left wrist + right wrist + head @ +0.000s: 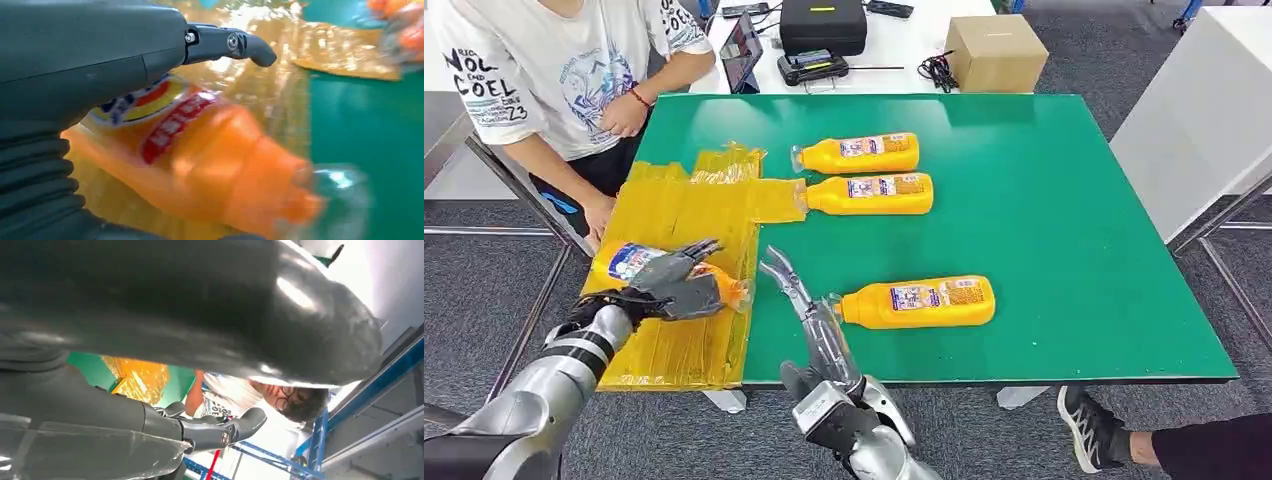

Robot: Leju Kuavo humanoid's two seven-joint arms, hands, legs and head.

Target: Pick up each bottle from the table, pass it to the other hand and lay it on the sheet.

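Left hand open above a bottle over the yellow sheet on the green table, right hand open w/ nothing, grey carpet below.

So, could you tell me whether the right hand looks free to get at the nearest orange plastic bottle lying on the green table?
Probably yes: the right hand is empty, just beside the cap end of that orange plastic bottle, with only bare green table between them.

Bottle on sheet (table's left).
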